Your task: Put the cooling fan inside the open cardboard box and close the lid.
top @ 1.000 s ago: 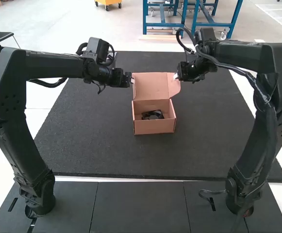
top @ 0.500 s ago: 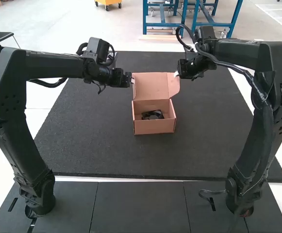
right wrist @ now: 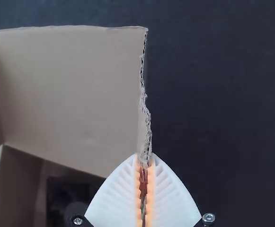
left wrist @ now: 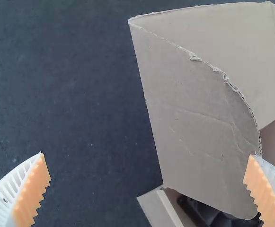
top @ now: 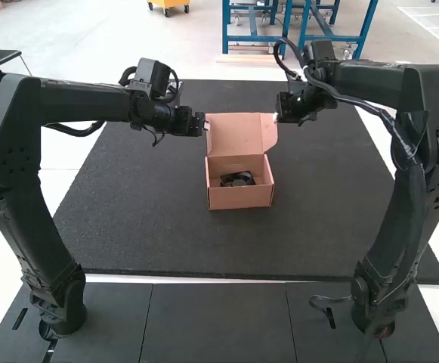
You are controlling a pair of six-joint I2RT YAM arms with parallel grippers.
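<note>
Jaws first: on your right gripper (top: 281,116) they're pressed together on cardboard — the wrist view has its white ribbed fingers (right wrist: 170,194) nipping the torn edge of the lid's right side flap (top: 272,128), orange pads hard against it. Your left gripper (top: 202,125) is the opposite, jaws spread wide, w/ one orange pad (left wrist: 32,189) out over the mat (top: 128,212) and the other at the far side of the left side flap (left wrist: 199,142); that flap sits between them, but you can't tell whether either pad touches it. Your cardboard box (top: 239,194) stands approx. mid-mat, between the two arms, open at the top. Its lid (top: 238,132) is up — hinged at the far wall, standing close to upright, w/ both side flaps angled toward the front. You'll find the cooling fan (top: 237,180) already inside the box, a black shape lying on the bottom; it shows dimly below the flaps in both wrist views. Both grippers hang at lid height, one at each upper corner, left arm in from the left, right arm in from the right, neither touching the box body. The mat is black, lying on a paler surface (top: 68,178) that shows round its edges.
</note>
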